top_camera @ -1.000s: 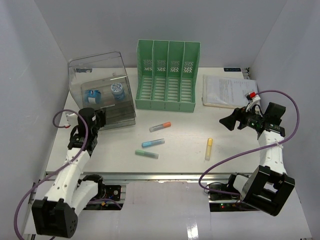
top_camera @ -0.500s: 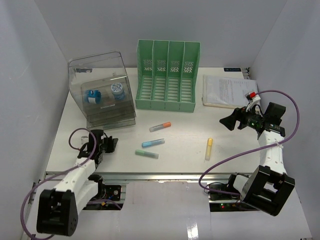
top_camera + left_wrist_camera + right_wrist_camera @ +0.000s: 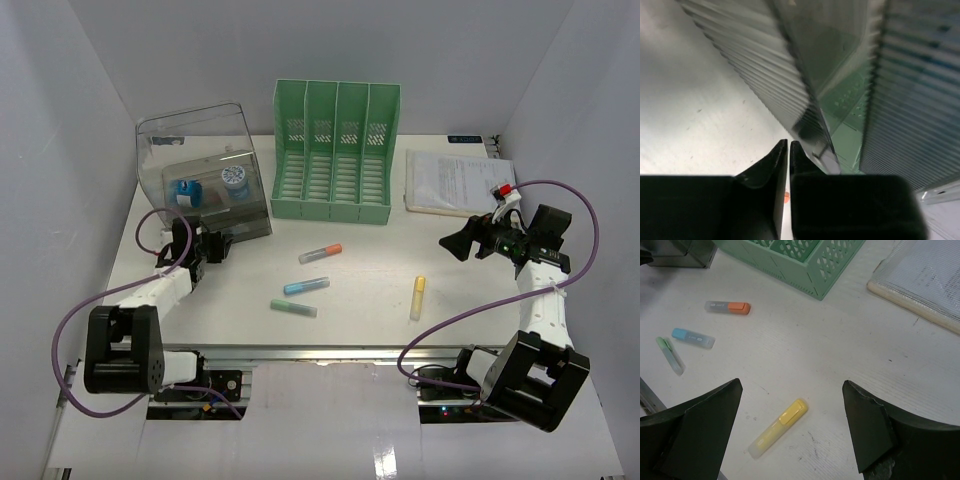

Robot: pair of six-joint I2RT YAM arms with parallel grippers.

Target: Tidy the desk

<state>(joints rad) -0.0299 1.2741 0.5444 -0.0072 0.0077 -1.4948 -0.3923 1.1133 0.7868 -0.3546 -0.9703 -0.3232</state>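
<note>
Desk (image 3: 380, 300) spans workspace under both arms; rigid, heavy, not grippable. Yellow highlighter (image 3: 778, 427) lies below right gripper (image 3: 791, 384), jaws spread wide: I judge it light, slick, rolly; pinch mid-barrel. Left gripper (image 3: 789, 145) pinched together, empty, just beside clear drawer box (image 3: 200, 150).

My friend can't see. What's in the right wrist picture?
The right claw hangs open over the white desk, with a yellow highlighter beneath. Farther off lie an orange highlighter, a blue highlighter, a green highlighter, a green file rack and papers.
</note>
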